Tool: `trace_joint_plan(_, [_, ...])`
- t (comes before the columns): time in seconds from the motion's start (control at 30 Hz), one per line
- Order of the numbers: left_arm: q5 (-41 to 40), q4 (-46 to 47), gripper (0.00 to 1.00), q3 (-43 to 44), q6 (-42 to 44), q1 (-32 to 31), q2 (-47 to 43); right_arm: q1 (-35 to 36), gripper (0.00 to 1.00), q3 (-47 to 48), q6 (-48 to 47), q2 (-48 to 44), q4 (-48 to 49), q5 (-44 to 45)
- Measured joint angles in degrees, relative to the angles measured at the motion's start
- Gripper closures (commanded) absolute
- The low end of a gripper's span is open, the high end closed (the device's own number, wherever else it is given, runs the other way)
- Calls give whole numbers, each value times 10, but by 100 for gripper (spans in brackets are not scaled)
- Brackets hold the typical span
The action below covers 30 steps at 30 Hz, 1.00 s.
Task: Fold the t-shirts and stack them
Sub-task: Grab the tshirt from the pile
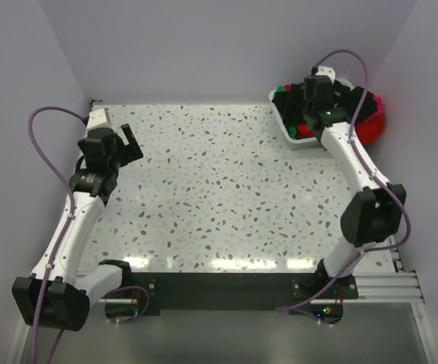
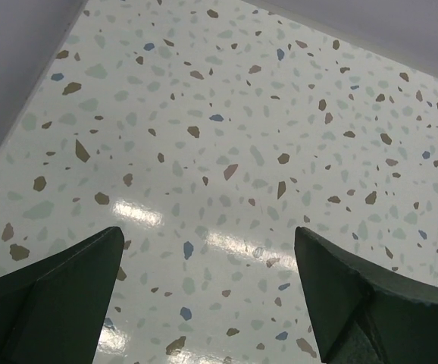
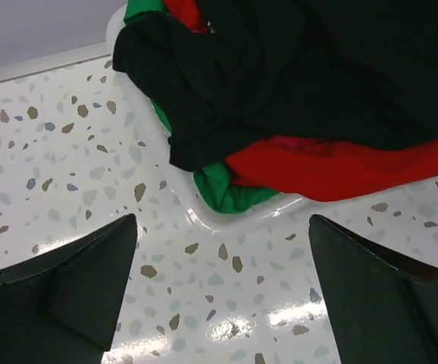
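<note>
A heap of t-shirts fills the white basket [image 1: 287, 130] at the back right of the table. A black t-shirt [image 3: 295, 68] lies on top, with a red one [image 3: 340, 167] hanging over the basket's near rim [image 3: 242, 220] and a green one lying inside it. The red one also bulges out at the basket's right side [image 1: 372, 121]. My right gripper [image 3: 223, 284] is open and empty, hovering just in front of the basket over bare table. My left gripper [image 2: 208, 296] is open and empty above the table's left side.
The terrazzo table [image 1: 219, 197] is enclosed by pale walls on the left, back and right. The basket sits in the back right corner. The arm bases stand at the near edge.
</note>
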Motion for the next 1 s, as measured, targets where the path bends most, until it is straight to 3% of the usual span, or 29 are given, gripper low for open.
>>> trace_joint_plan(0.17, [33, 3, 0, 0, -13, 0, 8, 0, 1, 75, -11, 130, 9, 10])
trace_joint_plan(0.53, [37, -15, 0, -2, -28, 0, -45, -16, 1, 250, -21, 324, 14, 57])
trace_joint_plan(0.63, [34, -26, 0, -2, -30, 0, -65, -27, 7, 295, -20, 370, 10, 61])
trace_joint_plan(0.73, [32, -37, 0, -2, -35, 0, -76, -39, 31, 329, -16, 403, 3, 59])
trace_joint_plan(0.77, [31, -42, 0, -2, -37, 0, -78, -43, 61, 338, -14, 409, 2, 54])
trace_joint_plan(0.83, [31, -50, 0, -1, -38, 0, -79, -50, 84, 344, -9, 413, 0, 47])
trace_joint_plan(0.9, [30, -55, 0, -1, -38, 0, -79, -55, 100, 344, -8, 410, 4, 40])
trace_joint_plan(1.0, [30, -58, 1, -1, -39, 0, -79, -60, 100, 344, -10, 403, 7, 23])
